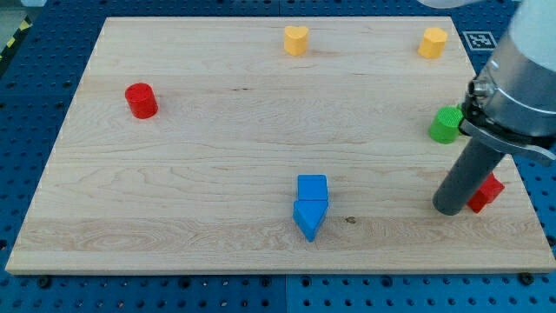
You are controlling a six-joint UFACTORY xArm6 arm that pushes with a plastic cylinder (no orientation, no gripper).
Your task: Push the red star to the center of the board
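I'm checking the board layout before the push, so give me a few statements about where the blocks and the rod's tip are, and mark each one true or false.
1. My tip sits right beside the red star, on the star's left in the view. True.
2. The red cylinder lies at the view's bottom right. False: it is at the view's upper left, far from the tip.
3. The two blue blocks, the blue cube and the blue triangular block, touch each other near the view's bottom centre. True.
4. The green block is at the view's left edge. False: it is at the view's right, above the red star.
5. Two yellow blocks, the yellow heart and the yellow hexagonal block, lie along the view's top. True.
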